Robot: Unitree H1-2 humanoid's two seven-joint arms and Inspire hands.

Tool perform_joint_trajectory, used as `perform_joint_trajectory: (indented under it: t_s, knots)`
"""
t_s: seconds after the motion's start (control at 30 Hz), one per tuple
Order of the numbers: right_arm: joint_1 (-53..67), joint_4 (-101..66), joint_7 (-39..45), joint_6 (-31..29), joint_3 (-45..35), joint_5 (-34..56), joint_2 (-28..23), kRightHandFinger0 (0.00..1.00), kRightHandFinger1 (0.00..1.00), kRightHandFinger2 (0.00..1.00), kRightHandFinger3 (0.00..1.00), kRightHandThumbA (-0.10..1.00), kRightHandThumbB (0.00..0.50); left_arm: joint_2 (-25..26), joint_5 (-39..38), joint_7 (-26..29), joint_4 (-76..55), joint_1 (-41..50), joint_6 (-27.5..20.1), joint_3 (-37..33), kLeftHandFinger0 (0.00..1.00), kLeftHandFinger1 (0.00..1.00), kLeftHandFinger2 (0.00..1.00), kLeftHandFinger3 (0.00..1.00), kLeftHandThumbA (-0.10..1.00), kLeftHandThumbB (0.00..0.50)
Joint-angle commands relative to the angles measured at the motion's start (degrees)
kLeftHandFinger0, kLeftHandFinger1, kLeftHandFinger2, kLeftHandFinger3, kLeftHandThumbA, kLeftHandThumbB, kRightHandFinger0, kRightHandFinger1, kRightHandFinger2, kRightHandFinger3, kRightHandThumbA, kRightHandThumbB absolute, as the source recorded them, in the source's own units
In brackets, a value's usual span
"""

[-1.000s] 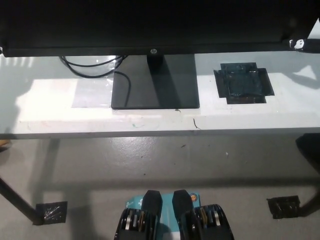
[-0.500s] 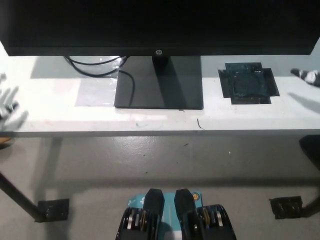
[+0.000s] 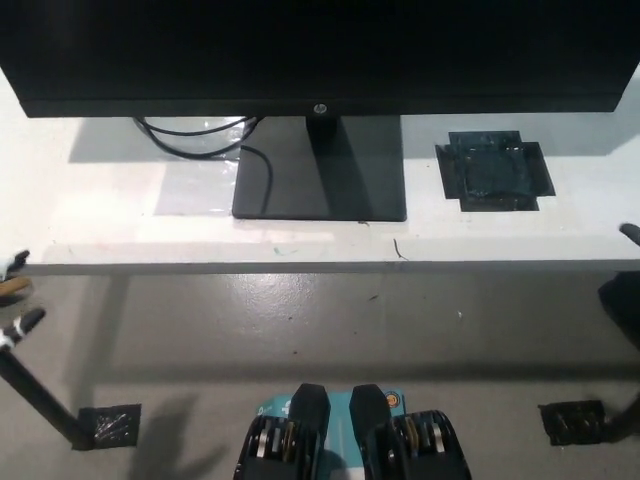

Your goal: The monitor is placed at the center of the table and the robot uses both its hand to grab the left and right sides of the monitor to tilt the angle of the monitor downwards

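Both hands at the picture's edges, off the monitor

The left hand shows only as a couple of black fingertips with white bands at the far left edge, below the bench's front edge — they are spread apart and hold nothing. The right hand is a dark sliver at the far right edge, level with the bench's front edge; whether it is open or closed cannot be told. The HP monitor stands at the middle of the white bench, towards its rear, its dark screen spanning the top of the view, its flat black base touching the benchtop. Black cables loop behind the base on its left — a patch of dark tape lies on the bench to the right of the base.
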Motion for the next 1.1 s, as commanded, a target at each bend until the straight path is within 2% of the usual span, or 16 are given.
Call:
perform_joint_trajectory:
  t_s: [0.0,0.07,0.1,0.17,0.23,0.3,0.33,0.43,0.5,0.57,0.63,0.7,0.73,0.8,0.9,1.07]
  knots:
    - [5.26,-30.3,-1.12,-5.68,-9.92,12.04,-2.07,1.0,1.0,1.0,1.0,1.0,0.466,-0.48,-20.13,0.65,-25.41,6.82,-1.06,7.87,1.0,1.0,1.0,1.0,1.0,0.373]
    - [6.55,-35.33,-2.86,-5.68,-9.44,8.17,1.37,1.0,1.0,1.0,1.0,1.0,0.474,-2.8,-19.73,1.51,-29.95,7.71,-1.42,6.39,1.0,1.0,1.0,1.0,1.0,0.352]
    - [7.55,-37.01,-3.7,-5.68,-8.22,6.59,3.2,1.0,1.0,1.0,1.0,1.0,0.476,-4.8,-18.91,1.82,-32.27,8.29,-0.26,5.23,1.0,1.0,1.0,1.0,1.0,0.367]
    - [9.81,-39.01,-3.92,-5.68,-2.1,4.98,7.22,1.0,1.0,1.0,1.0,1.0,0.426,-10.45,-16.85,2.82,-32.92,7.9,-2.64,1.54,1.0,1.0,1.0,1.0,1.0,0.372]
    - [11.78,-36.47,-4.06,-5.68,4.21,1.94,10.94,1.0,1.0,1.0,1.0,1.0,0.463,-14.75,-15.39,1.86,-29.94,7.75,-5.98,-2.32,1.0,1.0,1.0,1.0,1.0,0.339]
    - [12.79,-32.56,-5.45,-5.68,9.01,0.08,13.09,1.0,1.0,1.0,1.0,1.0,0.408,-18.07,-14.11,1.14,-25.86,7.07,-7.02,-4.2,1.0,1.0,1.0,1.0,1.0,0.338]
    - [13.92,-28.7,-6.07,-5.68,11.15,-0.73,16.14,1.0,1.0,1.0,1.0,1.0,0.436,-20.64,-14.92,0.48,-22.93,6.92,-7.02,-5.36,1.0,1.0,1.0,1.0,1.0,0.351]
    - [13.95,-18.34,-9.83,-5.68,15.56,-2.24,18.72,1.0,1.0,1.0,1.0,1.0,0.431,-23.61,-9.18,2.73,-15.94,5.4,-7.02,-6.85,1.0,1.0,1.0,1.0,1.0,0.343]
    - [12.26,-10.61,-10.34,-5.68,17.43,-0.19,20.38,1.0,1.0,1.0,1.0,1.0,0.437,-23.85,-5.56,5.4,-10.95,4.1,-7.02,-8.38,1.0,1.0,1.0,1.0,1.0,0.315]
    - [10.51,-3.75,-11.69,-5.68,18.64,0.19,21.86,1.0,1.0,1.0,1.0,1.0,0.414,-23.74,-4.41,7.56,-5.83,2.89,-7.02,-10.09,1.0,1.0,1.0,1.0,1.0,0.295]
    - [8.72,2.21,-12.86,-5.68,19.32,0.95,23.24,1.0,1.0,1.0,1.0,1.0,0.421,-24.18,-5.14,8.2,-1.11,1.67,-7.02,-10.9,1.0,1.0,1.0,1.0,1.0,0.328]
    - [6.84,7.11,-12.5,-5.68,19.23,2.54,24.62,1.0,1.0,1.0,1.0,1.0,0.428,-24.57,-5.92,8.51,2.43,0.53,-7.02,-11.12,1.0,1.0,1.0,1.0,1.0,0.334]
    - [5.7,10.06,-12.5,-5.68,19.51,2.98,25.25,1.0,1.0,1.0,1.0,1.0,0.417,-24.46,-5.83,8.41,4.35,0.09,-7.02,-11.16,1.0,1.0,1.0,1.0,1.0,0.325]
    - [2.72,15.39,-13.12,-5.68,20.58,2.61,25.98,1.0,1.0,1.0,1.0,1.0,0.4,-23.95,-6.24,7.37,7.59,-1.04,-7.02,-10.43,1.0,1.0,1.0,1.0,1.0,0.348]
    - [1.65,18.64,-13.84,-5.68,21.37,2.65,25.68,1.0,1.0,1.0,1.0,1.0,0.373,-23.56,-6.25,6.9,8.86,-1.68,-7.02,-10.83,1.0,1.0,1.0,1.0,1.0,0.342]
    - [0.94,21.82,-13.44,-5.68,21.23,3.77,25.89,1.0,1.0,1.0,1.0,1.0,0.378,-23.59,-5.66,6.81,8.94,-1.58,-7.02,-11.12,1.0,1.0,1.0,1.0,1.0,0.322]
